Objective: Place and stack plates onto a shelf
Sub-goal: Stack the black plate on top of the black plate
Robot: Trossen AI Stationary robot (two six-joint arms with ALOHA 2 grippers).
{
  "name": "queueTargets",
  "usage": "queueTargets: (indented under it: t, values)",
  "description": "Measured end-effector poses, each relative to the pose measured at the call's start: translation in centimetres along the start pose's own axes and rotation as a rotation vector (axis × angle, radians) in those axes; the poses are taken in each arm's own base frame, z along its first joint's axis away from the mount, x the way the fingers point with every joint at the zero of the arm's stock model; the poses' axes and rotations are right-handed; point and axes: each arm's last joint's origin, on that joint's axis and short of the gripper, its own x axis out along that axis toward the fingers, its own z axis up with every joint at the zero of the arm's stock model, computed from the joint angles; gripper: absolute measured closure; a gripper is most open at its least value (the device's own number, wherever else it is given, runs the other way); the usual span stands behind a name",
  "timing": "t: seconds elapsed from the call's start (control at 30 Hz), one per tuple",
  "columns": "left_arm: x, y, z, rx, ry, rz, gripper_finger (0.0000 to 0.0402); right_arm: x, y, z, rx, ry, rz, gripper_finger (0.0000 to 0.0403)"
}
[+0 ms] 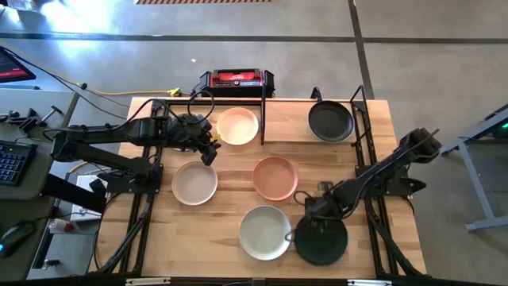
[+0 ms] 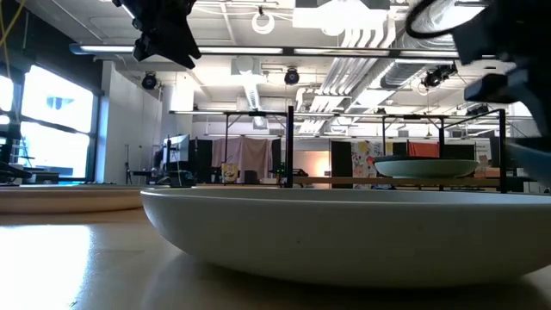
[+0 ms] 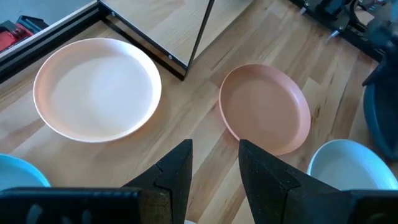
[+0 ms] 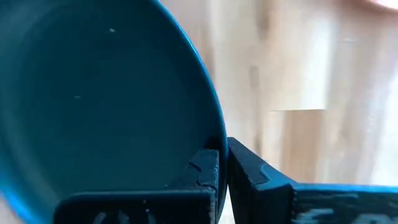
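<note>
The right gripper (image 1: 308, 216) pinches the rim of a black plate (image 1: 322, 242), which is held just above the table beside the pale green plate (image 1: 265, 232) (round, so no long axis; hollow up). A thin rim grip could let it tilt and slip when lifted toward the shelf (image 1: 286, 135). Beside the cream plate (image 1: 237, 125), the left gripper (image 3: 212, 168) hangs parted, holding nothing

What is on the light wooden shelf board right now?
On the light wooden shelf board in its black rod frame sits one round matte plate: a black plate. Nothing is stacked on it; whatever lies beneath the board is hidden.
</note>
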Motion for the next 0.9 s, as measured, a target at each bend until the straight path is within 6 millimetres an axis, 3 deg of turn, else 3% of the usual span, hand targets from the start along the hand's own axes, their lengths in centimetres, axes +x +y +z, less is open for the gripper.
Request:
queueTargets:
  t: [0.3, 0.67, 0.9]
  values:
    - [0.0, 0.0, 0.0, -0.034, 0.001, 0.001, 0.0282, -3.8, -3.6, 0.5, 0.430, -0.217, -0.035, 0.0402]
    - [0.0, 0.0, 0.0, -0.013, 0.001, 0.001, 0.0282, -5.8, -7.1, -0.3, 0.621, -0.224, -0.056, 0.0403]
    - [0.0, 0.0, 0.0, 0.156, 0.001, 0.001, 0.0282, -7.1, -9.3, -0.4, 0.861, -0.300, -0.035, 0.0403]
